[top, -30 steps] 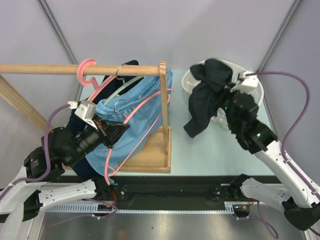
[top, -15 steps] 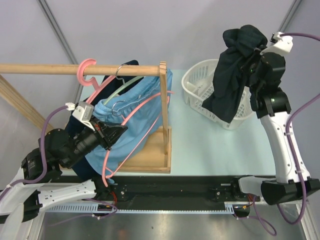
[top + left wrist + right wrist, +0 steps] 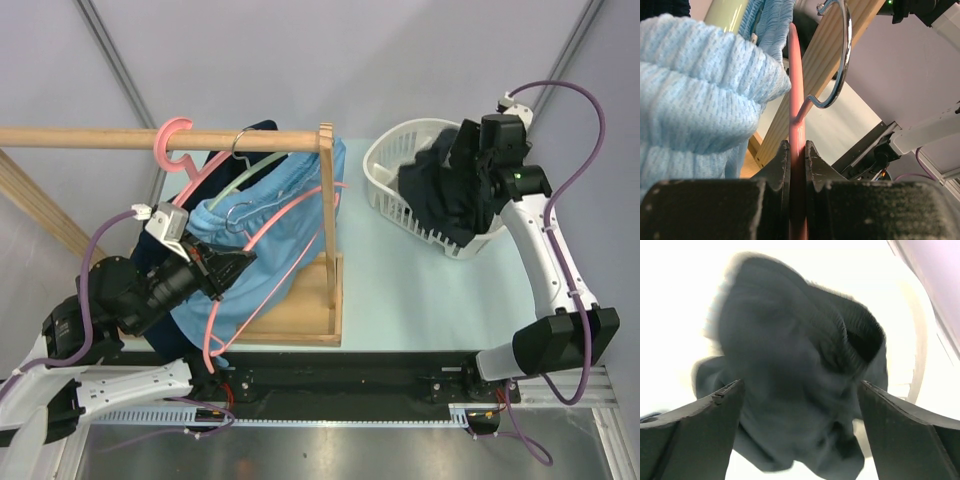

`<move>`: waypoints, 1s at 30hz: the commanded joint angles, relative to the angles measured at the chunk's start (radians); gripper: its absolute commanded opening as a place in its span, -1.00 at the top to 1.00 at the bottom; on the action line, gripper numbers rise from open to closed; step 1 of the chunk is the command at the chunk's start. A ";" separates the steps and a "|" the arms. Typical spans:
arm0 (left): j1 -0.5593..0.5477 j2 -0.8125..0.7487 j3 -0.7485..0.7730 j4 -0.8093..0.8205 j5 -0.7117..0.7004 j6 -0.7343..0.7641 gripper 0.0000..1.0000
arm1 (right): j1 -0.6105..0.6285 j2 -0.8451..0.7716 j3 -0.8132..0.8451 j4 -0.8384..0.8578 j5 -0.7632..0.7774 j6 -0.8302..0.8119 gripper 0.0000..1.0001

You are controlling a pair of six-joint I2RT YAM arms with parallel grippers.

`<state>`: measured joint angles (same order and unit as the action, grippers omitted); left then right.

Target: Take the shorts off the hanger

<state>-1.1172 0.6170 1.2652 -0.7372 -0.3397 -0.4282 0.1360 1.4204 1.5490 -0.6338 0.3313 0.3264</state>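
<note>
Light blue shorts (image 3: 290, 215) hang on the wooden rack, on a pale green hanger. My left gripper (image 3: 232, 262) is shut on another hanger's thin pink rod (image 3: 796, 100), with the blue shorts (image 3: 695, 100) bunched just to its left. A dark pair of shorts (image 3: 440, 195) lies crumpled in the white basket (image 3: 385, 165), spilling over its near rim. Above it my right gripper (image 3: 468, 165) stands open. Its fingers (image 3: 700, 430) are wide apart, and the dark shorts (image 3: 790, 380) sit loose below them. More dark fabric (image 3: 255, 130) shows behind the blue shorts.
The wooden rail (image 3: 90, 137) runs left from an upright post (image 3: 326, 190) on a wooden base (image 3: 310, 310). A pink hook (image 3: 170, 140) and a metal hook (image 3: 842, 55) hang over the rail. The basket stands at the back right of the pale table (image 3: 420, 300).
My right arm swung the dark shorts up and over the basket, then lowered and opened, letting them drop in. My left gripper has kept still on the pink hanger.
</note>
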 commanded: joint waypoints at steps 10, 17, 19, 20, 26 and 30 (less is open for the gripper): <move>-0.006 0.056 0.049 -0.011 0.039 -0.023 0.99 | 0.175 -0.147 -0.084 -0.167 -0.050 0.077 -1.00; -0.006 0.049 0.042 -0.036 0.047 -0.026 0.99 | 0.376 -0.267 -0.200 -0.032 -0.280 0.169 -0.99; -0.006 0.053 0.055 -0.039 0.068 -0.017 0.99 | 0.416 -0.281 -0.227 0.062 -0.417 0.197 -0.99; -0.004 0.059 0.062 -0.050 0.068 -0.015 0.99 | 0.427 -0.290 -0.243 0.097 -0.487 0.203 -0.99; -0.006 0.075 0.138 -0.039 0.085 0.006 0.99 | 0.461 -0.299 -0.251 0.206 -0.497 0.243 -0.99; -0.004 0.134 0.265 -0.068 0.074 0.031 0.99 | 0.461 -0.320 -0.250 0.181 -0.453 0.240 -1.00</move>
<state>-1.1168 0.7116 1.3968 -0.8486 -0.3244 -0.4168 0.5938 1.1378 1.2961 -0.5030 -0.1238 0.5495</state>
